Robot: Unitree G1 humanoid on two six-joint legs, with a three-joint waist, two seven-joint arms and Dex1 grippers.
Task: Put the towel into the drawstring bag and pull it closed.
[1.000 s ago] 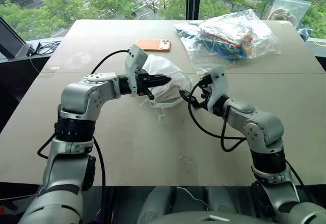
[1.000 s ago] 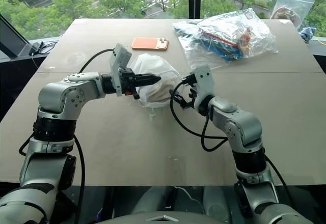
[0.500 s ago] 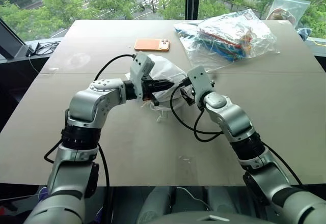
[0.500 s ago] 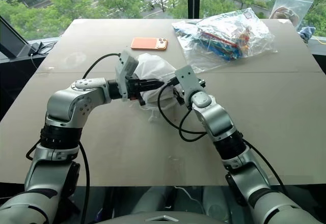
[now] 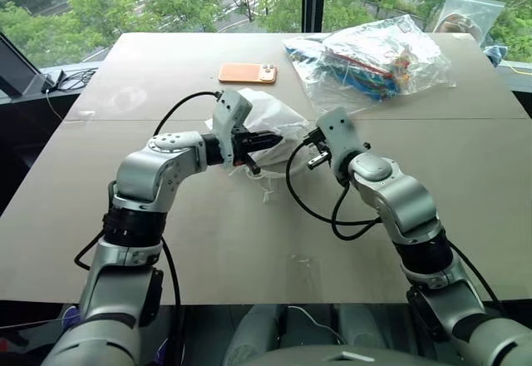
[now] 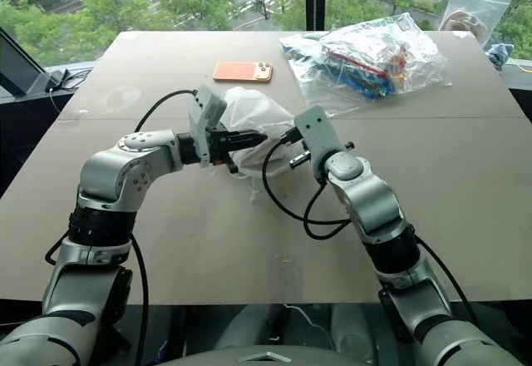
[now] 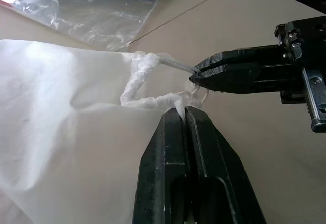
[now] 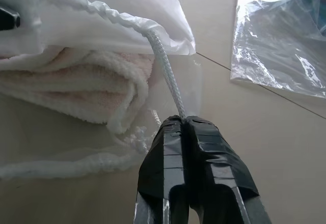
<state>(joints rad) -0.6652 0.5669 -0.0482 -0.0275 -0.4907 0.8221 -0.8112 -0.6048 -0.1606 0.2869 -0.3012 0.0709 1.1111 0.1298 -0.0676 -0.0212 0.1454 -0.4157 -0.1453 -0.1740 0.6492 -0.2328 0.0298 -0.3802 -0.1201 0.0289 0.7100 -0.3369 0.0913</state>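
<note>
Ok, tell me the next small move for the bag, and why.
Probably draw the right hand away from the drawstring bag to cinch it. That hand is shut on the cord, the left hand pinches the bag's rim, and the towel sits inside a mouth that gapes open.

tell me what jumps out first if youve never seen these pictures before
Mid-table, both hands meet at the white drawstring bag: the left hand is shut on the gathered fabric at its mouth, the right hand shut on a cord leading from it. The cream towel sits inside the open mouth. Farther back lie an orange phone and a clear plastic bag of colourful things.
</note>
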